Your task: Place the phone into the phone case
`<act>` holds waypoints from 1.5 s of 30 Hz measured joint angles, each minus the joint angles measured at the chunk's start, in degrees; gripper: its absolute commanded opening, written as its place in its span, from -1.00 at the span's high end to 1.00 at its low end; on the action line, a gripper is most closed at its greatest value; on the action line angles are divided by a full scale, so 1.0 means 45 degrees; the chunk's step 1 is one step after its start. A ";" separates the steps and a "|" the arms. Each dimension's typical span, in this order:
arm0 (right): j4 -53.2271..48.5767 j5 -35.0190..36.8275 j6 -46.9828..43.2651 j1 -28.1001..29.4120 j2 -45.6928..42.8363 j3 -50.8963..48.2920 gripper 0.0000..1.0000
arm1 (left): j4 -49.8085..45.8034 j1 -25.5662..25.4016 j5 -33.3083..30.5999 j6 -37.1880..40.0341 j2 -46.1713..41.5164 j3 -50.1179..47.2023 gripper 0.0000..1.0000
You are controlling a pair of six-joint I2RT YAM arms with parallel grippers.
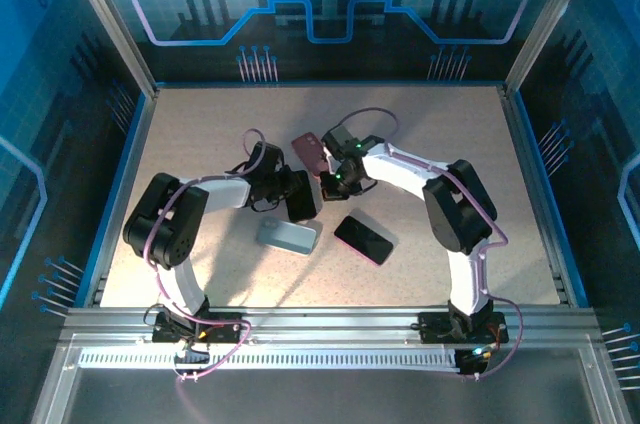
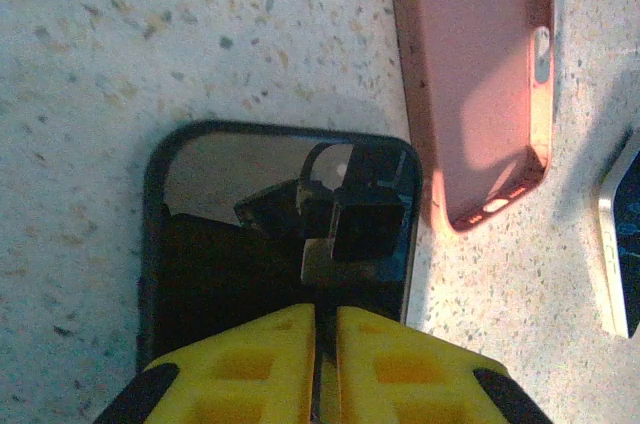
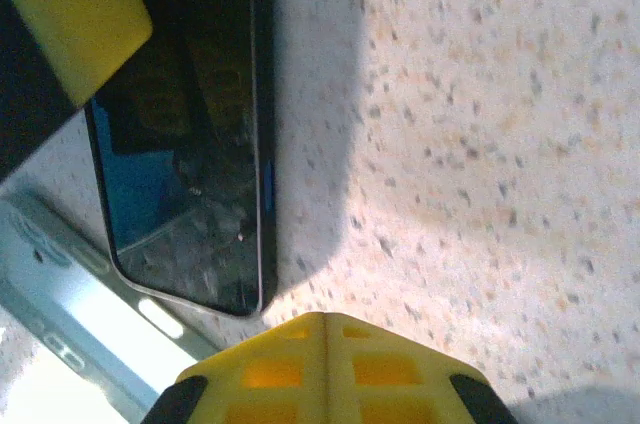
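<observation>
Left gripper (image 2: 323,319): fingers almost pressed together, nothing between them, over the near end of the black phone (image 2: 280,234).
Right gripper (image 3: 325,322): clenched, empty.
Placement: black phone flat near table (image 1: 450,144) centre.
Pink case (image 2: 480,74): just beside it, hollow up.

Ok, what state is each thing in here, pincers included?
black phone: flat, screen up and dark.
pink case: empty, open side up.
light-blue case: flat, clear of both pincers.
second phone: flat, dark, lying alone.
left pincer: shut but for a slit, tips over the black phone's near end.
right pincer: shut, empty.
</observation>
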 measured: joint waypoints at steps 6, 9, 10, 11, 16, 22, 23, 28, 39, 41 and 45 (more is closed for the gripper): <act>0.0442 -0.0019 0.0233 0.0015 -0.0884 -0.1001 1.00 | 0.0053 -0.0209 0.0010 -0.0238 0.0019 0.0000 0.72; 0.0607 -0.0078 0.0243 0.0015 -0.0918 -0.1161 1.00 | 0.0151 -0.0228 0.0000 -0.0345 0.0199 0.0000 0.73; 0.0622 -0.0117 0.0243 0.0015 -0.0918 -0.1175 1.00 | 0.0160 -0.0214 0.0005 -0.0384 0.0219 0.0005 0.73; 0.0661 -0.0160 0.0243 0.0015 -0.0918 -0.1175 1.00 | 0.0151 -0.0214 0.0000 -0.0423 0.0228 0.0029 0.75; 0.0797 -0.0359 0.0238 0.0015 -0.0918 -0.1161 1.00 | 0.0146 -0.0058 0.0112 -0.0486 0.0656 0.0476 0.78; 0.0855 -0.0495 0.0238 0.0015 -0.0763 -0.0792 1.00 | 0.0015 0.0539 0.0622 -0.0379 0.1122 0.1049 0.79; 0.0855 -0.0520 0.0238 0.0015 -0.0724 -0.0724 1.00 | -0.0063 0.0714 0.0651 -0.0272 0.1229 0.1219 0.79; 0.0855 -0.0685 0.0238 0.0015 -0.0520 -0.0500 1.00 | -0.0685 0.1719 0.0651 0.0379 0.1695 0.2113 0.79; 0.0831 -0.0767 0.0228 0.0015 0.0039 -0.0092 1.00 | -0.2254 0.2851 0.0627 0.2064 0.3133 0.4673 0.77; 0.0816 -0.0816 0.0228 0.0015 0.0063 -0.0029 1.00 | -0.2351 0.2992 0.0636 0.2346 0.3400 0.5085 0.77; 0.0797 -0.0826 0.0223 0.0015 0.0155 0.0165 1.00 | -0.2608 0.3201 0.0636 0.2778 0.3905 0.5887 0.77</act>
